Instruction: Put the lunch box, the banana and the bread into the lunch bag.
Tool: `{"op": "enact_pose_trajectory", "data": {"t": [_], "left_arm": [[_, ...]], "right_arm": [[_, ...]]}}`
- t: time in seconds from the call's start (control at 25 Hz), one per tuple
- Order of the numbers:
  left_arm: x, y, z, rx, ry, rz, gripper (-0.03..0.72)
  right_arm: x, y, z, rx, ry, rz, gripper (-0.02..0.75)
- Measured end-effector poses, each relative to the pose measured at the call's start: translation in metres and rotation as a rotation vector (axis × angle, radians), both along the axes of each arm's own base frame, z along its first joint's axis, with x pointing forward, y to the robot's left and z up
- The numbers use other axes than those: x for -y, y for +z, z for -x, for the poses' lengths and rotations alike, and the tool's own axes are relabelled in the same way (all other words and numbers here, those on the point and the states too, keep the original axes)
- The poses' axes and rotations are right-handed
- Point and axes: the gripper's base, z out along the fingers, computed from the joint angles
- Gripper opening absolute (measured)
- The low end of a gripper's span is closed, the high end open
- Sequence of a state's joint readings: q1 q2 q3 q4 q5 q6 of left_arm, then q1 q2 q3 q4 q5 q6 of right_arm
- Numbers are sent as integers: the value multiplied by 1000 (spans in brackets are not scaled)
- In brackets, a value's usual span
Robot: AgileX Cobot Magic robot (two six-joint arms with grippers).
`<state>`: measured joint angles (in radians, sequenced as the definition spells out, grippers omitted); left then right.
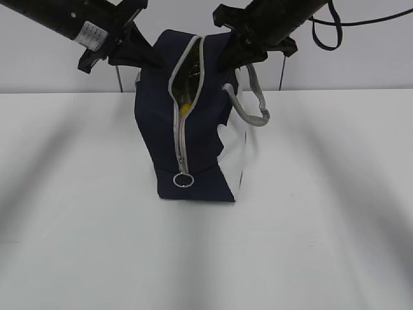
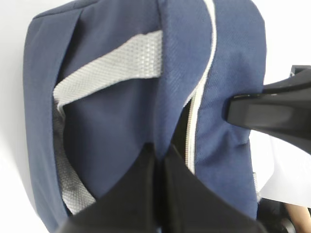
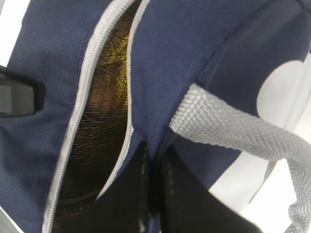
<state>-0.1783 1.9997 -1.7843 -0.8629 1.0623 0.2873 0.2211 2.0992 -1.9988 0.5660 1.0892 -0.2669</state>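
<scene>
The navy lunch bag (image 1: pixel 200 139) stands upright on the white table, its grey zipper open along the top and down the front, with the ring pull (image 1: pixel 184 180) at the bottom. A bit of yellow, the banana (image 1: pixel 184 107), shows through the opening. My left gripper (image 1: pixel 147 55) is shut on the bag's top edge left of the zipper (image 2: pixel 156 151). My right gripper (image 1: pixel 226 57) is shut on the top edge right of the zipper (image 3: pixel 154 154). The foil lining (image 3: pixel 99 116) shows in the right wrist view. The lunch box and bread are hidden.
A grey webbing handle (image 1: pixel 255 103) hangs off the bag's right side over the white side panel (image 1: pixel 239 152). The other handle (image 2: pixel 104 73) lies against the bag's left side. A black cable (image 1: pixel 329 29) loops behind the right arm.
</scene>
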Motion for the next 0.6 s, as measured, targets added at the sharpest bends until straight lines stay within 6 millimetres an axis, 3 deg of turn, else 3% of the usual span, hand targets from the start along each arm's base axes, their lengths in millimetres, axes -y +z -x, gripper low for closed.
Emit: {"op": "enact_pose_trajectory", "data": {"t": [0.6], "left_arm": [[-1,5,1,24,11,-5,-3]], "right_arm": [[0,7,-3,31,-2,-1,-6]]}}
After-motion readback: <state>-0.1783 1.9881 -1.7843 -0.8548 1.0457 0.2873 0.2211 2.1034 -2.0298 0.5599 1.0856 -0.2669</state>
